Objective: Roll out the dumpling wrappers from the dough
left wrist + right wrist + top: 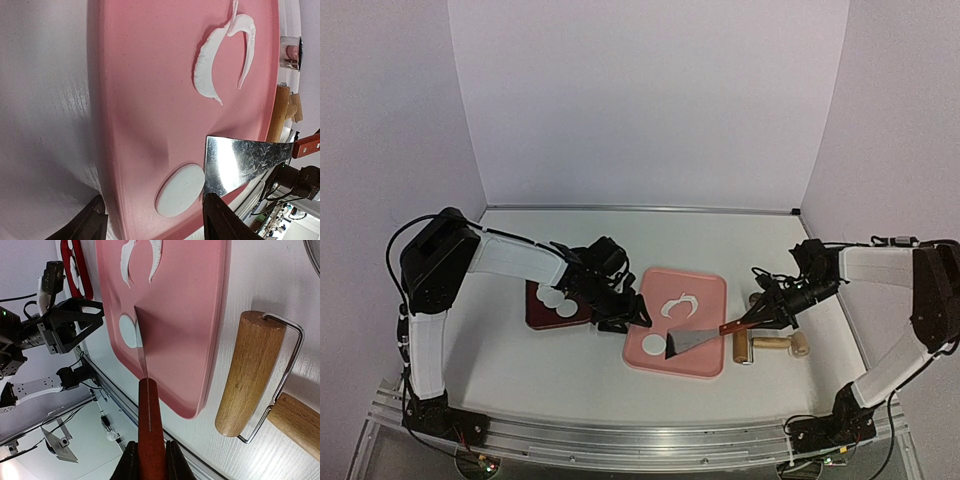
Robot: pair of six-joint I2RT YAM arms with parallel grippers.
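My right gripper (150, 460) clamps the scraper (150, 410) handle, its blade reaching leftward to touch the wrapper (128, 331) at the near-left corner of the pink board (195, 315); my left gripper (157, 220), jaws wide, hovers nearer

Thin round white dough discs (651, 346) (552, 297) (566, 310): 4 visible. Ragged curved white dough scrap (680, 305): 1. Pink rounded-rectangle board (705, 300): 1. Dark red tray (540, 318): 1. Flat metal scraper (695, 342) w/ reddish wood handle: 1. Wooden roller (767, 344) w/ wire frame: 1. Small metal ring cutter (290, 52): 1. Black-and-white robot arms (510, 258) (875, 265): 2.
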